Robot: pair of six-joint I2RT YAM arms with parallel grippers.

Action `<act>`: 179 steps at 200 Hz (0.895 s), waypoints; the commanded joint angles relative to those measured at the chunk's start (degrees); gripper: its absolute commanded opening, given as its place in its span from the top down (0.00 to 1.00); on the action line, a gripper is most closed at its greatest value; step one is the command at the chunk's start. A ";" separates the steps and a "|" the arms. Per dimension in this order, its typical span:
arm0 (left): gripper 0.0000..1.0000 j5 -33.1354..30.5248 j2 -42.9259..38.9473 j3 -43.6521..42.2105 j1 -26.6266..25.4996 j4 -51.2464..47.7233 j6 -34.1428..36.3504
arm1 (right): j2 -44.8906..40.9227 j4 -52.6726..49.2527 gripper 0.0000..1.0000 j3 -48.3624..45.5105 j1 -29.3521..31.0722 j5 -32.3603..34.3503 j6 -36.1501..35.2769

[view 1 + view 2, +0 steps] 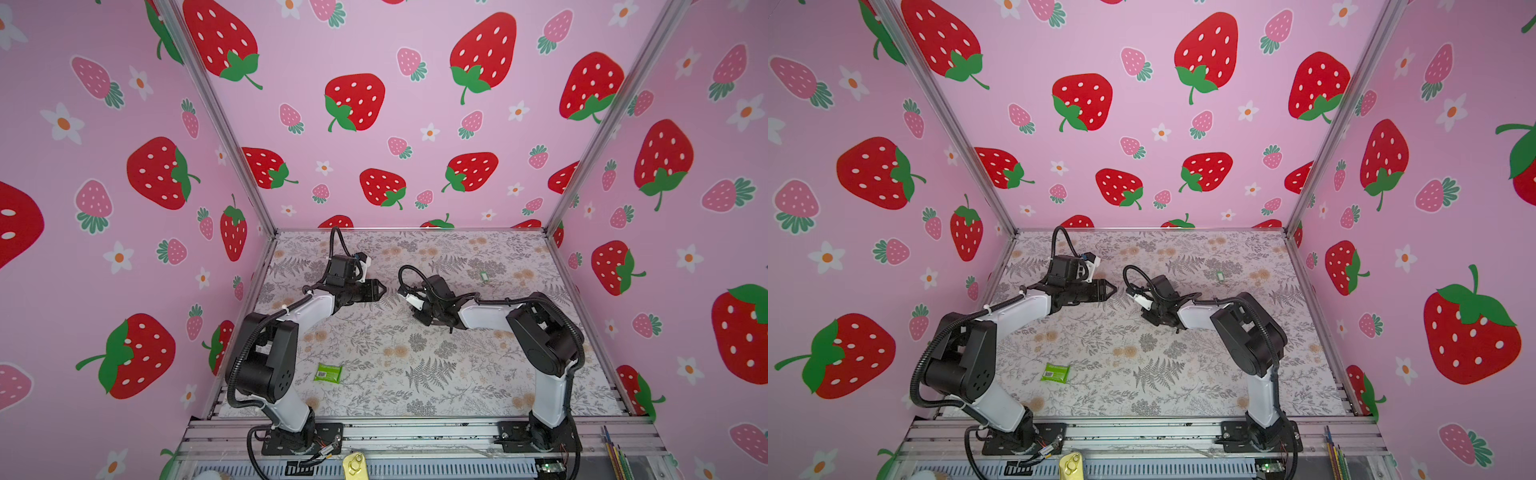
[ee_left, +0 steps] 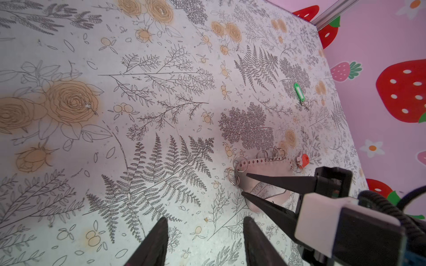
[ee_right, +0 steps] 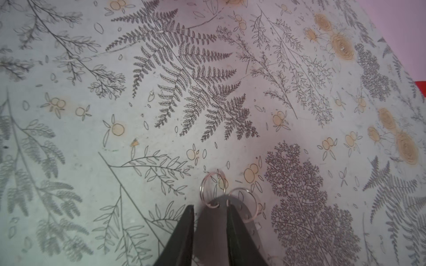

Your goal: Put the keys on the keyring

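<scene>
The keyring (image 2: 260,161), a mauve-pink strap with silver rings (image 2: 239,164), lies mid-table. In both top views my right arm hides it. My right gripper (image 2: 244,184) reaches along the strap with its fingers a little apart. In the right wrist view the strap's ringed end (image 3: 214,214) sits between the right gripper's (image 3: 210,207) fingers, with a thin gap beside one. Whether they pinch it does not show. The red key (image 2: 305,160) rests just past the strap. The green key (image 2: 299,91) (image 1: 483,276) lies farther back right. My left gripper (image 2: 206,218) (image 1: 382,289) hovers open and empty, facing the right one.
A green packet with a barcode label (image 1: 328,372) lies near the left arm's base. Strawberry-print walls and aluminium posts (image 1: 232,137) close in the table on three sides. A yellow object (image 1: 355,463) and several pencils (image 1: 615,453) sit at the front rail.
</scene>
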 commanded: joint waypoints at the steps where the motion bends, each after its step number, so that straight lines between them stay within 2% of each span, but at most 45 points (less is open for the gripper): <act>1: 0.44 0.92 -0.24 2.65 0.27 -1.25 1.41 | 1.57 0.92 0.71 1.45 0.68 1.94 -1.35; 41: 0.44 1.19 0.14 4.07 0.16 -2.81 2.37 | 3.06 0.70 0.71 2.84 1.39 1.36 -2.48; 77: 0.44 0.74 -0.04 4.41 -0.08 -3.74 3.04 | 4.86 0.89 0.73 3.95 1.64 3.56 -2.53; 127: 0.44 0.80 0.71 4.14 -0.51 -3.32 2.84 | 4.02 0.31 0.87 3.55 2.02 7.25 -3.81; 179: 0.44 1.19 0.70 4.24 -0.49 -3.40 2.66 | -0.56 -0.59 0.95 1.92 2.08 3.86 -5.46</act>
